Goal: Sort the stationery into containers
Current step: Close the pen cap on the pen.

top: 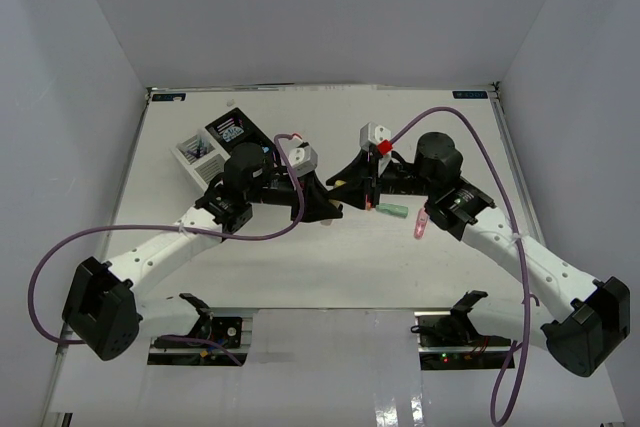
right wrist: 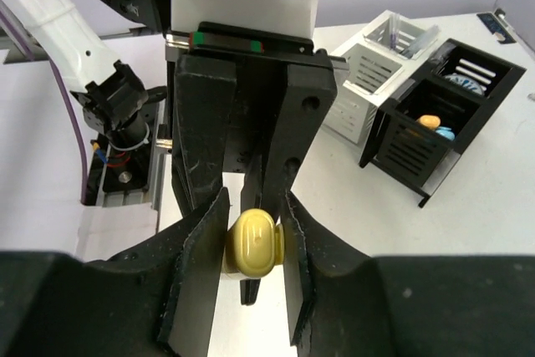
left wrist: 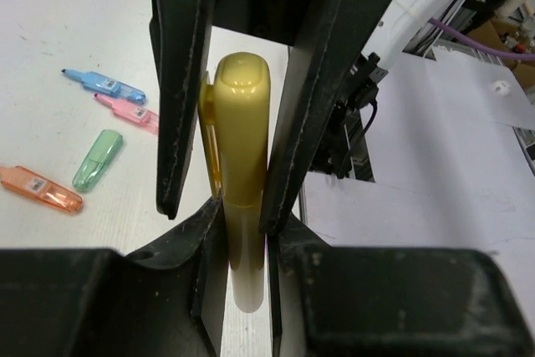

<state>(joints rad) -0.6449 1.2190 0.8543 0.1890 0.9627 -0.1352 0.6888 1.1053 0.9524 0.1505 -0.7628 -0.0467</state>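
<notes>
A yellow highlighter [left wrist: 238, 140] hangs in mid-air over the middle of the table, gripped at one end. My left gripper [left wrist: 244, 215] is shut on its lower, paler end. My right gripper [right wrist: 253, 206] faces it from the other side, jaws open around the capped end [right wrist: 253, 242]. In the top view both grippers, left [top: 333, 210] and right [top: 368, 197], meet tip to tip. On the table lie blue [left wrist: 104, 84], pink [left wrist: 129, 112], green [left wrist: 98, 159] and orange [left wrist: 40, 189] highlighters. The containers stand at the far left: white ones [top: 197, 155] and black ones [top: 232, 130].
The nearer black container [right wrist: 418, 144] holds orange and blue highlighters, the farther one [right wrist: 493, 68] a blue-white tub. Thin pens stand in a white container [right wrist: 399, 38]. The green [top: 393, 211] and pink [top: 421, 224] highlighters lie just right of my right gripper. Purple cables loop over both arms.
</notes>
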